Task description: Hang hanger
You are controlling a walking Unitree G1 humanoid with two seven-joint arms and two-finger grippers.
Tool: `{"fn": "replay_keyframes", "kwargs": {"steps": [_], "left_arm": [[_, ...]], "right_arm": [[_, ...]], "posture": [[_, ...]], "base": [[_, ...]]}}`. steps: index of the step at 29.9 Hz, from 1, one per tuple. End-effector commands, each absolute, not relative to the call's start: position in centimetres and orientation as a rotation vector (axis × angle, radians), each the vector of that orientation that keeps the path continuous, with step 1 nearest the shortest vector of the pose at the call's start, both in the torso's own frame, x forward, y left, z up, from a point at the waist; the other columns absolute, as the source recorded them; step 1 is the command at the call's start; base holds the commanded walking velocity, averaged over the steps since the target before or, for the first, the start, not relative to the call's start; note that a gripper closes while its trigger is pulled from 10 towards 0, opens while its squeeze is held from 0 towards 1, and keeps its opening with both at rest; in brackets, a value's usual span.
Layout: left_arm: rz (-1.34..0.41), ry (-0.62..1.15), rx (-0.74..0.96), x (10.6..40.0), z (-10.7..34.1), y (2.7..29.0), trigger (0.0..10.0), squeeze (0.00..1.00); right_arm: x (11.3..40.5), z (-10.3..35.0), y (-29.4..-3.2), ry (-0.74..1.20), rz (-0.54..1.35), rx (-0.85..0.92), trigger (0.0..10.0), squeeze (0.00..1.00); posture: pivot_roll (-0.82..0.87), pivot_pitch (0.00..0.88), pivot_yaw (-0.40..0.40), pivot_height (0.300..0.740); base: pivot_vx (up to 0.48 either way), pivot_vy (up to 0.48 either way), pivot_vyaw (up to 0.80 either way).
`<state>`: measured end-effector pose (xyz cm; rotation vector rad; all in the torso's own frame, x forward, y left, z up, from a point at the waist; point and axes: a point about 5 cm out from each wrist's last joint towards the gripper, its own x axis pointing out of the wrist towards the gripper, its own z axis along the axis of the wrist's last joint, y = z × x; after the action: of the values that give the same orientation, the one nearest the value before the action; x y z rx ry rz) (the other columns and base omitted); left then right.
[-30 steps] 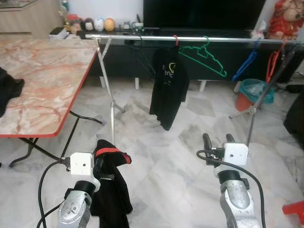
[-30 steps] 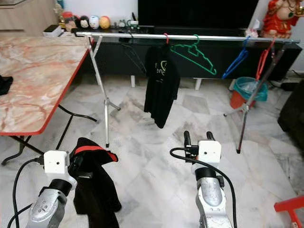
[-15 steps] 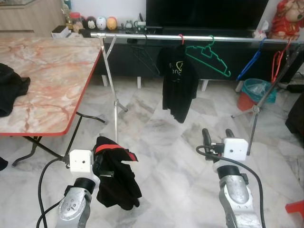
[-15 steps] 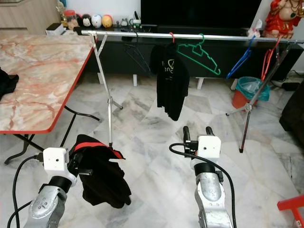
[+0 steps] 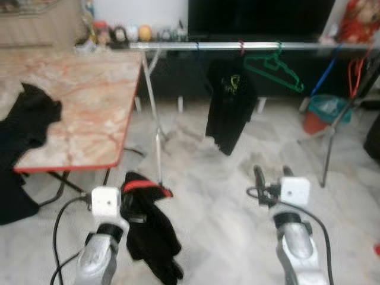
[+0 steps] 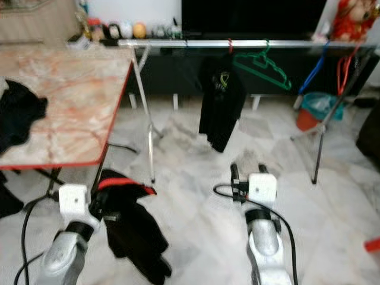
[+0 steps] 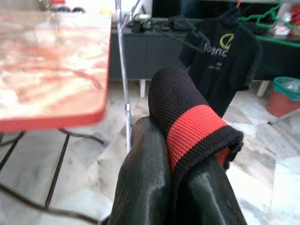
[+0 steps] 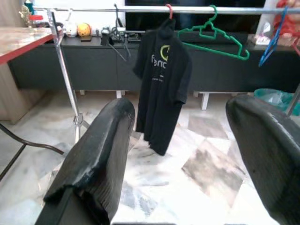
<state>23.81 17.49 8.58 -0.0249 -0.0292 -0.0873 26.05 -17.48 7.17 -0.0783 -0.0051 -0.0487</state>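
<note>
Hanger: not clearly visible; the left gripper [image 5: 132, 199] is clamped on a black garment with a red collar band [image 7: 197, 129], which presumably sits on it. The bundle hangs at 7 o'clock in the head views, low and well apart from the rail.
Left jaws: closed on the garment's collar, fabric bunched between the 2 fingers.
Right gripper [image 6: 247, 172]: at 5 o'clock, fingers spread wide, holding nothing.
Rail [image 5: 196, 45]: across 12 o'clock, carrying a black T-shirt [image 5: 227, 104], a green hanger [image 5: 274, 64], and blue and red hangers farther toward 2 o'clock.
Table [image 5: 89, 101]: at 10 o'clock, dark clothing [image 5: 32, 116] on it.
Risk: the grip looks to be on cloth, so the hook may swing or slip; the blurred head views suggest motion, which could spoil aim at the rail.
</note>
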Motion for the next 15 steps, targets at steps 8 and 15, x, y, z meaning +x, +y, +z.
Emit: {"fn": "replay_keyframes", "kwargs": {"steps": [8,15], "left_arm": [[-0.086,-0.056,-0.019,24.04,9.18,17.69,10.0,0.0],[-0.082,-0.059,-0.021,24.08,9.28,17.71,10.0,0.0]], "right_arm": [[26.18,7.28,-17.09,-0.009,-0.031,-0.081,10.0,0.0],[26.35,7.4,-17.1,-0.012,-0.032,-0.08,10.0,0.0]], "posture": [[0.01,0.0,-0.01,0.74],[0.01,0.0,-0.014,0.74]], "base": [[0.0,0.376,0.0],[0.0,0.369,0.0]]}}
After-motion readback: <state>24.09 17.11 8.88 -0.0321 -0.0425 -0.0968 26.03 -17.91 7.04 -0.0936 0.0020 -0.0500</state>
